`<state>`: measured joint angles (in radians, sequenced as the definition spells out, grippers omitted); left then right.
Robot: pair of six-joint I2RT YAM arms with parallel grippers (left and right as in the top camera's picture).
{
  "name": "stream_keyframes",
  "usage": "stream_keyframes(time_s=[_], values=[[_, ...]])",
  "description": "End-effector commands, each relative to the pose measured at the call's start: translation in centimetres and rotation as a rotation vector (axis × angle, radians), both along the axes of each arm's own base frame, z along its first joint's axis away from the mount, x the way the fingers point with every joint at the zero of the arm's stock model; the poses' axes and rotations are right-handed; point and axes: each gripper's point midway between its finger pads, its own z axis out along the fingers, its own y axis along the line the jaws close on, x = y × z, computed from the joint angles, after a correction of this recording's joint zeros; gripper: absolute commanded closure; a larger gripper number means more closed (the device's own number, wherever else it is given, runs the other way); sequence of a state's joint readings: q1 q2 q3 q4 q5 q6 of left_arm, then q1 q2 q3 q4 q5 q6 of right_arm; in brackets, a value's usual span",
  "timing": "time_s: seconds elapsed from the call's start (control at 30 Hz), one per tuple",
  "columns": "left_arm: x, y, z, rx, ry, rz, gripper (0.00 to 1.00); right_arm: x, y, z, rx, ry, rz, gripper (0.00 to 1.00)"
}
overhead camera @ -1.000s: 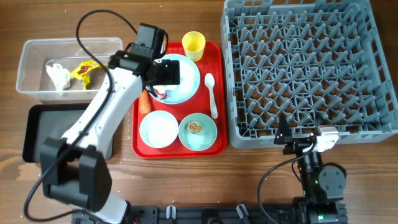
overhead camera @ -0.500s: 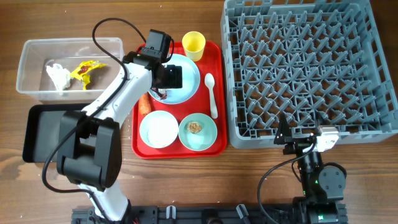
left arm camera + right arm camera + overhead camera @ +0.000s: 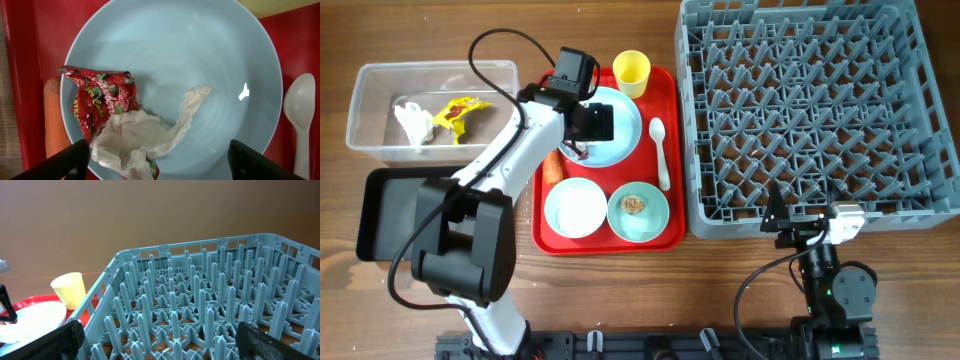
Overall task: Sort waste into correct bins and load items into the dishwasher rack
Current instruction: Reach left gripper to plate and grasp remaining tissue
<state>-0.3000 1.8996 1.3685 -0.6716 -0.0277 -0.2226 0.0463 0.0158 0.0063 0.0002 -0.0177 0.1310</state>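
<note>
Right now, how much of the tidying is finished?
Done: a yellow wrapper and a tissue wad lie in the clear tub. In hand: the open left pincer hovers over the plate's red wrapper and tissue. Left: carrot, food lump, cup, spoon, bowls, plate; the rack holds nothing.

Wood table (image 3: pixel 620 295) w/ four things on it.
Clear tub (image 3: pixel 430 68) upper left, black tray (image 3: pixel 380 215) below it, red tray (image 3: pixel 670 90) ctr, grey rack (image 3: pixel 800 100) right.
</note>
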Motion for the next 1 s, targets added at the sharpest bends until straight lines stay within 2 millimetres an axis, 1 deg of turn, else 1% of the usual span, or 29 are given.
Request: stream_keyframes(time_s=[0.0, 0.1, 0.17, 0.2, 0.23, 0.33, 0.4, 0.43, 0.57, 0.6, 0.63, 0.77, 0.83, 0.87, 0.9, 0.93, 0.97], values=[[-0.5, -0.2, -1.3, -0.013, 0.025, -0.013, 0.12, 0.0, -0.1, 0.2, 0.007, -0.008, -0.009, 0.0], [-0.1, -0.3, -1.5, -0.019, 0.003, -0.013, 0.14, 0.0, -0.1, 0.2, 0.007, -0.008, -0.009, 0.0], [0.2, -0.2, -1.6, -0.012, -0.007, -0.009, 0.18, 0.0, -0.1, 0.2, 0.007, -0.008, -0.009, 0.0], [0.2, -0.2, -1.6, -0.01, -0.01, -0.008, 0.21, 0.0, -0.1, 0.2, 0.007, -0.008, -0.009, 0.0], [0.3, -0.2, -1.6, -0.01, -0.014, -0.008, 0.28, 0.0, -0.1, 0.2, 0.007, -0.008, -0.009, 0.0], [0.3, -0.2, -1.7, -0.009, -0.012, -0.007, 0.27, 0.0, -0.1, 0.2, 0.007, -0.008, -0.009, 0.0], [0.3, -0.2, -2.1, -0.007, -0.004, -0.007, 0.19, 0.0, -0.1, 0.2, 0.007, -0.008, -0.009, 0.0], [0.2, -0.2, -2.3, -0.005, 0.002, -0.007, 0.18, 0.0, -0.1, 0.2, 0.007, -0.008, -0.009, 0.0], [0.1, 0.1, -3.7, 0.018, 0.027, -0.001, 0.18, 0.0, -0.1, 0.2, 0.007, -0.008, -0.009, 0.0], [0.1, 0.1, -3.9, 0.019, 0.032, -0.002, 0.21, 0.0, -0.1, 0.2, 0.007, -0.008, -0.009, 0.0], [0.1, 0.1, -3.9, 0.019, 0.031, -0.002, 0.24, 0.0, -0.1, 0.2, 0.007, -0.008, -0.009, 0.0], [0.3, 0.1, -3.8, 0.016, 0.021, -0.002, 0.49, 0.0, -0.1, 0.2, 0.007, -0.008, -0.009, 0.0], [0.4, 0.1, -3.6, 0.014, 0.015, -0.001, 0.65, 0.0, -0.1, 0.2, 0.007, -0.008, -0.009, 0.0], [0.6, 0.0, -3.3, 0.013, 0.008, -0.001, 0.75, 0.0, -0.1, 0.2, 0.007, -0.008, -0.009, 0.0], [0.7, 0.0, -3.0, 0.01, 0.0, -0.001, 0.89, 0.0, -0.1, 0.2, 0.007, -0.008, -0.009, 0.0], [1.0, -0.1, -2.4, 0.005, -0.013, -0.001, 0.96, 0.0, -0.1, 0.2, 0.007, -0.008, -0.009, 0.0], [1.2, -0.2, -1.7, 0.001, -0.028, -0.001, 0.96, 0.0, -0.1, 0.2, 0.007, -0.008, -0.009, 0.0]])
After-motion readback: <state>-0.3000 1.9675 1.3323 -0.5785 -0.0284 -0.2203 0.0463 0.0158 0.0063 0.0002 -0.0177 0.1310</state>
